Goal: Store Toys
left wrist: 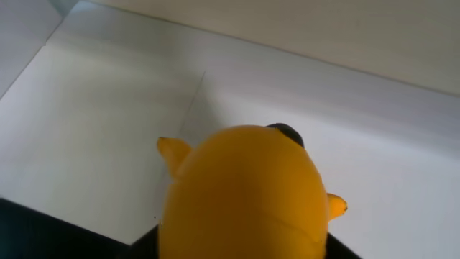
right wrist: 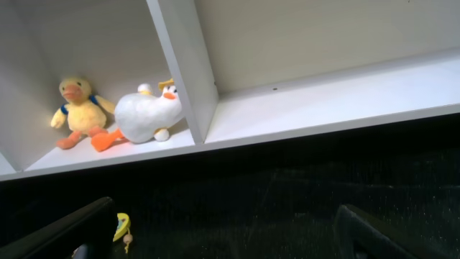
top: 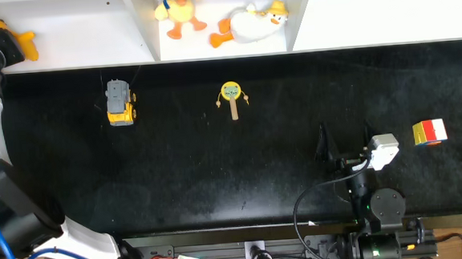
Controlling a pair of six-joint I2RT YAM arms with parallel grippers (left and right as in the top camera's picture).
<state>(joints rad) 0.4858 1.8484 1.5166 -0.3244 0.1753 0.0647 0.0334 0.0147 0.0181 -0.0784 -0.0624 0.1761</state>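
The white three-compartment shelf unit (top: 368,9) runs along the far edge of the black counter (top: 217,170) and, we judge, serves as the storage target. The left gripper (top: 5,48) is inside the left compartment with the orange-yellow plush toy (left wrist: 244,198) directly at its tip. We cannot tell whether it grasps the toy or has let go. The toy sits low over the compartment floor, consistent with a placement in progress. The right gripper (right wrist: 223,244) hangs near the counter on the right side, jaws released and holding nothing, apparently waiting its turn. The yellow plush duck (top: 179,8) and the white plush duck (top: 249,24) lie side by side in the middle compartment, so we count them as stored. Three items rest on the counter, well apart: the yellow-and-grey toy truck (top: 119,102) on the left, the multicoloured cube (top: 429,133) just beside the right gripper, and the yellow hand-drum rattle (top: 231,97) at centre. We judge the cube the nearest pick for the right arm.
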